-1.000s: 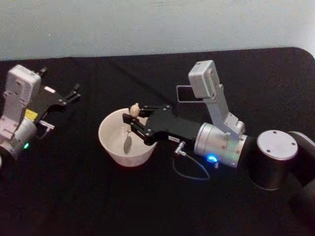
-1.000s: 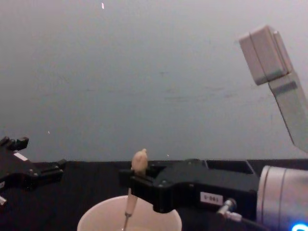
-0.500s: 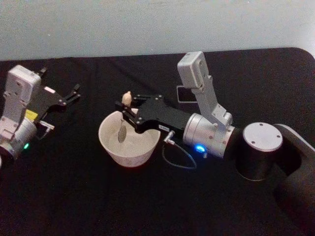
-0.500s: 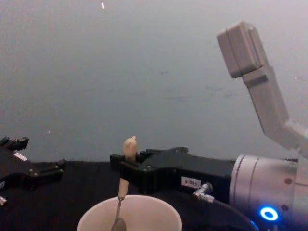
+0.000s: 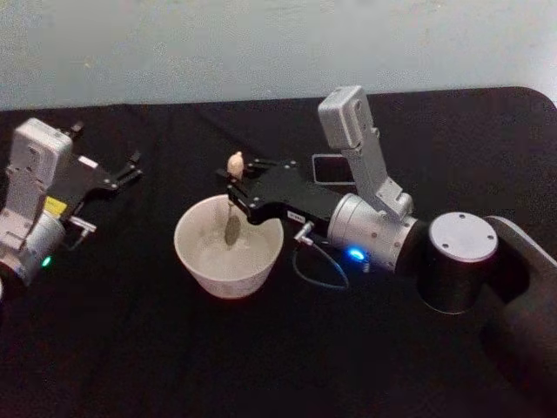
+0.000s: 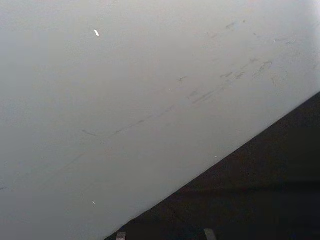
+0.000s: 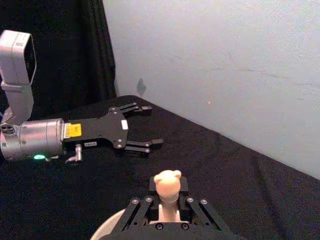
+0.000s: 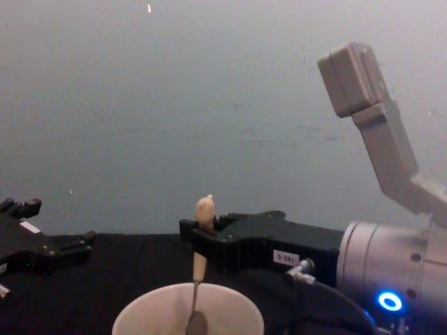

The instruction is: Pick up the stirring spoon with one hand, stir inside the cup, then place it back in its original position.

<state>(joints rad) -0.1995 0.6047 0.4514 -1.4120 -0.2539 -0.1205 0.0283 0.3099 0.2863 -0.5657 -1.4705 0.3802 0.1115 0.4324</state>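
While the left claw [image 5: 120, 172] lies at the far left of the black table [image 5: 130, 348], its fingers apart and nothing between them, the work sits nearer the middle. Its two dark fingers point toward the far right, well apart from the cup; it is also seen at the chest view's left edge [image 8: 59, 229] and in the right wrist view [image 7: 144, 126].

Right of it stands the white cup [image 5: 228, 277], upright on the table [image 8: 234, 314]. The spoon [image 5: 231, 232] stands almost upright in it, toward the far side: the small dark bowl is down inside the rim, the thin shaft rises out, and the pale knob tops the handle [image 8: 200, 264]. Whether the bowl touches the cup's bottom cannot be told.

The right claw [image 5: 233, 185] reaches in from the right, level over the cup's far rim, and is clamped on the pale handle just below the knob [image 7: 167, 186].
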